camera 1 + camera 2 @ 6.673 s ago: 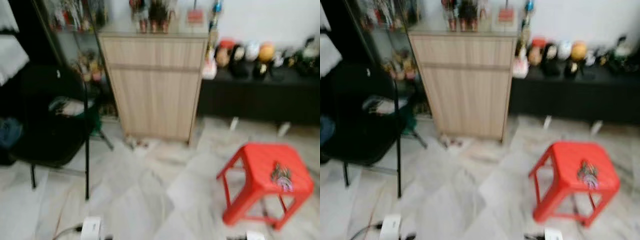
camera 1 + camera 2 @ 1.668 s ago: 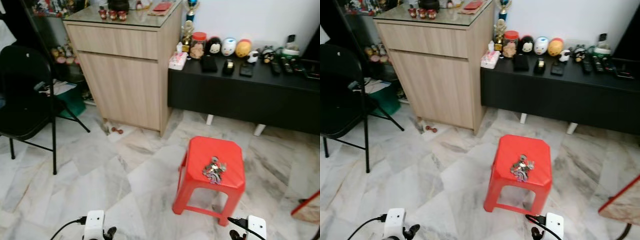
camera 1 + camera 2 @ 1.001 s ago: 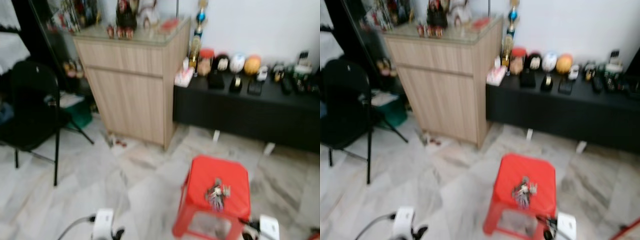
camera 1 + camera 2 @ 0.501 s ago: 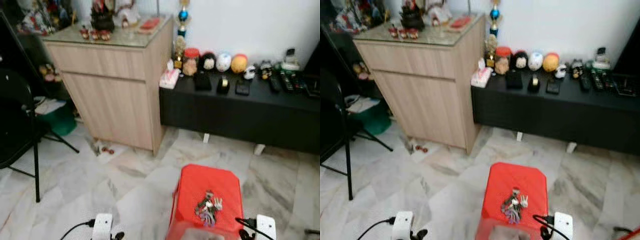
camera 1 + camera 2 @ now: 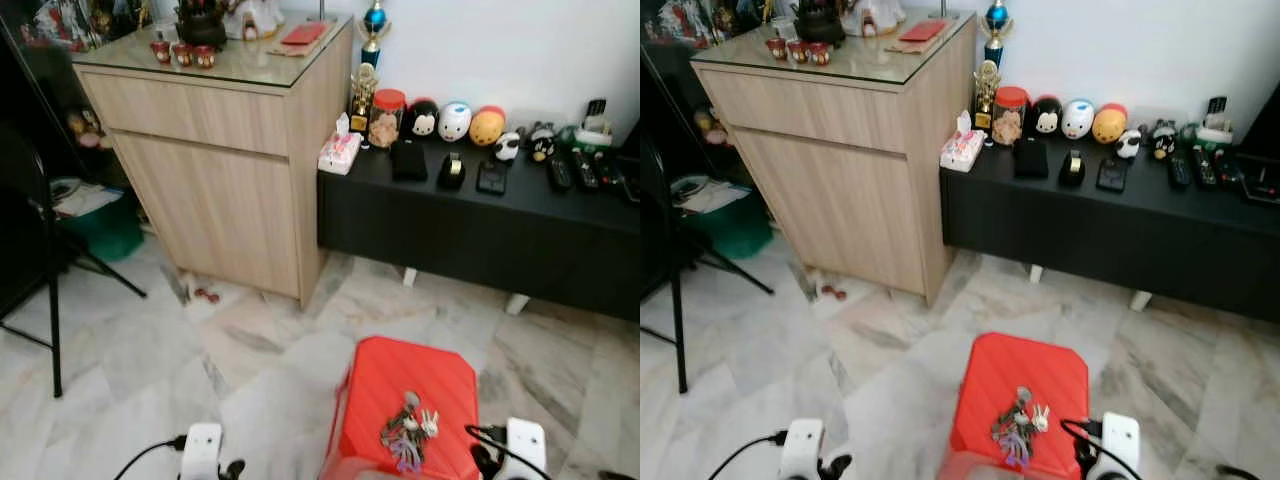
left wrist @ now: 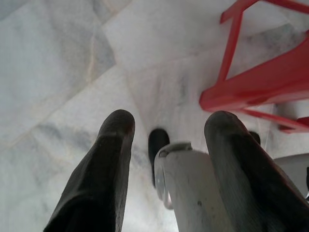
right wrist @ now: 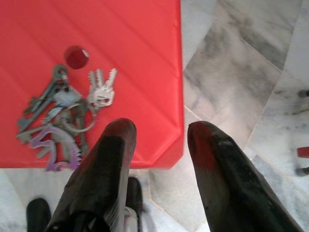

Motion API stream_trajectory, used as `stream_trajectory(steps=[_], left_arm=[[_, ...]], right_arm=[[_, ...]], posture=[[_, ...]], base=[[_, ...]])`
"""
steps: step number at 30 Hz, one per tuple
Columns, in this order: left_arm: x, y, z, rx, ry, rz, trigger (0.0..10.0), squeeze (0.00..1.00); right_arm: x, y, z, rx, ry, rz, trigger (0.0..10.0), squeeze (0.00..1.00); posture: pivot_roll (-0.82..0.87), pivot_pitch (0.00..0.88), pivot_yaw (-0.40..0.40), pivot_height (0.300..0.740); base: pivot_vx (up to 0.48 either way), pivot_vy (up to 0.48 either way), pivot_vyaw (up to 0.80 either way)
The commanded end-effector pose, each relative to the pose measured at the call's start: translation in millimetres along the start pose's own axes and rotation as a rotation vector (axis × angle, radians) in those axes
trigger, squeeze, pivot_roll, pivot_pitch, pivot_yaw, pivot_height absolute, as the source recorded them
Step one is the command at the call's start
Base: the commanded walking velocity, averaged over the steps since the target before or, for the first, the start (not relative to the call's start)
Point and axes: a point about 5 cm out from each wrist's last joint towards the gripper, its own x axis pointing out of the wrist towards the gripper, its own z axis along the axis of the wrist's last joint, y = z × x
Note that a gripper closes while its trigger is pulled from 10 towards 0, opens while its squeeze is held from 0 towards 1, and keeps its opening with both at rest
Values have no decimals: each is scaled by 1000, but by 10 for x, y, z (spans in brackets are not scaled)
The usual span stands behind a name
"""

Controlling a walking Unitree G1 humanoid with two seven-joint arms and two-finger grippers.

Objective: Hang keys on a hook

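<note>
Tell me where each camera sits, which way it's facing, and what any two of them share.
Left and right eye views: on the head, looking forward and down at the red stool, the keys, a wooden cabinet.
Left wrist view: along the open left gripper at marble floor.
Right wrist view: along the open right gripper, beside the keys.
Shared: the stool.

Your way down to the red stool (image 5: 412, 385) is open — cabinet (image 5: 225, 165) and black bench (image 5: 480, 225) stand well behind.

A red plastic stool (image 5: 410, 385) stands on the marble floor (image 5: 150, 350), a bunch of keys (image 5: 405, 432) lying on its seat.
</note>
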Motion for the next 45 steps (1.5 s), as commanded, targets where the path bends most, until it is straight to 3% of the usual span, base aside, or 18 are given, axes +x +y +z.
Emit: stream_trajectory(steps=[1, 7, 10, 12, 16, 24, 28, 36, 40, 45], left_arm=[[-13, 45, -32, -16, 7, 19, 10000, 0], [-17, 54, -42, -15, 8, 20, 10000, 0], [-21, 65, -50, -12, 8, 22, 10000, 0], [-23, 68, -53, -11, 9, 21, 10000, 0], [-24, 70, -54, -10, 8, 21, 10000, 0], [-23, 70, -50, -18, 4, 24, 10000, 0], [-25, 77, -55, -22, 5, 27, 10000, 0], [-28, 87, -59, -31, 2, 39, 10000, 0], [-35, 109, -72, -28, 7, 44, 10000, 0], [-35, 113, -67, -31, 4, 41, 10000, 0]], right_arm=[[-16, -12, 3, 13, -38, 7, 10000, 0], [-5, 46, 111, 7, -128, 32, 10000, 0], [113, 607, 628, -14, -328, 138, 10000, 0], [102, 707, 738, -111, -381, 214, 10000, 0], [75, 826, 857, -138, -452, 279, 10000, 0], [34, 918, 1064, -181, -555, 291, 10000, 0], [-7, 1010, 1017, -221, -575, 333, 10000, 0], [37, 1059, 883, -248, -496, 290, 10000, 0], [63, 1056, 886, -186, -464, 262, 10000, 0], [81, 1075, 885, -199, -436, 257, 10000, 0]], posture=[[85, 85, -13, 740], [84, 95, -6, 740], [78, 96, -2, 740], [70, 98, 3, 740], [65, 100, 5, 740], [65, 95, -1, 740], [57, 97, -10, 740], [64, 106, -6, 740], [59, 109, -2, 740], [53, 115, 13, 740]], base=[[0, 0, 0], [0, 0, 0], [0, 0, 0], [0, 0, 0], [0, 0, 0], [0, 0, 0], [0, 0, 0], [0, 0, 0], [0, 0, 0], [0, 0, 0]])
